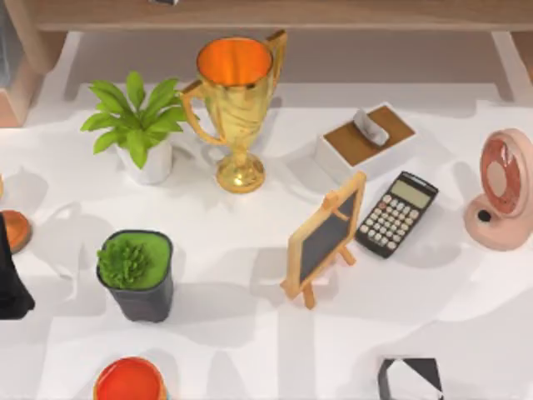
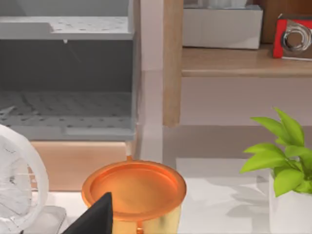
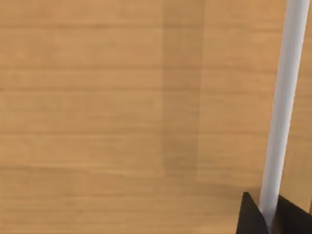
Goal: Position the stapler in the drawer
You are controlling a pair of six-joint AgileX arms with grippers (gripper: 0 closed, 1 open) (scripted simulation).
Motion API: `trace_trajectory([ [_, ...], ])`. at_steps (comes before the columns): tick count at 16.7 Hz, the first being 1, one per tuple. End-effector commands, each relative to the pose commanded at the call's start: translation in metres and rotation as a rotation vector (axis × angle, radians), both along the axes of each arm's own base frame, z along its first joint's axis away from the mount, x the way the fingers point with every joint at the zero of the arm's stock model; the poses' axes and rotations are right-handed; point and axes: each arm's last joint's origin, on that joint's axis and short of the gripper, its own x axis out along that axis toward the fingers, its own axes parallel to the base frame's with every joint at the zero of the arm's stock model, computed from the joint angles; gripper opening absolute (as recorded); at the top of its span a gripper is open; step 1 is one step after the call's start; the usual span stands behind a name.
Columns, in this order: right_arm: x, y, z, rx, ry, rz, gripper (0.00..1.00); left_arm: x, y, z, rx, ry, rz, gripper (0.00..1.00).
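Note:
The stapler is out of view. A grey drawer (image 2: pixel 68 112) with a speckled floor stands open left of a wooden post in the left wrist view, beyond a gold cup with an orange inside (image 2: pixel 134 187). My left gripper (image 1: pixel 10 279) is at the table's left edge; a dark tip of it (image 2: pixel 95 219) shows in front of the cup. My right gripper (image 1: pixel 410 379) is at the table's front right. In the right wrist view its dark tips (image 3: pixel 270 222) flank a pale bar (image 3: pixel 285 97) that runs across a wooden panel (image 3: pixel 122 97).
On the table stand a gold trophy (image 1: pixel 236 100), a leafy plant in a white pot (image 1: pixel 137 125), a green plant in a dark pot (image 1: pixel 137 275), a small chalkboard easel (image 1: pixel 326 237), a calculator (image 1: pixel 397 214), a tissue box (image 1: pixel 366 142), a pink fan (image 1: pixel 502 190) and an orange bowl (image 1: pixel 129 382).

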Motion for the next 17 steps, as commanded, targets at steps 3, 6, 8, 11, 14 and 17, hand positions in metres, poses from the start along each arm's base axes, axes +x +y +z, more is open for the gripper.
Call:
trace_trajectory([
  [3, 0.0, 0.0, 0.0, 0.0, 0.0, 0.0, 0.0, 0.0, 0.0, 0.0, 0.0, 0.0, 0.0, 1.0],
  [6, 0.0, 0.0, 0.0, 0.0, 0.0, 0.0, 0.0, 0.0, 0.0, 0.0, 0.0, 0.0, 0.0, 1.0],
  [8, -0.001, -0.001, -0.001, 0.004, 0.004, -0.004, 0.0, 0.0, 0.0, 0.0, 0.0, 0.0, 0.0, 1.0],
  [11, -0.01, -0.002, -0.001, 0.003, 0.003, -0.004, 0.0, 0.0, 0.0, 0.0, 0.0, 0.0, 0.0, 1.0],
  [14, -0.034, -0.001, -0.002, 0.005, 0.009, -0.002, 0.0, 0.0, 0.0, 0.0, 0.0, 0.0, 0.0, 1.0],
  [17, -0.058, 0.0, -0.002, 0.006, 0.01, -0.003, 0.0, 0.0, 0.0, 0.0, 0.0, 0.0, 0.0, 1.0],
])
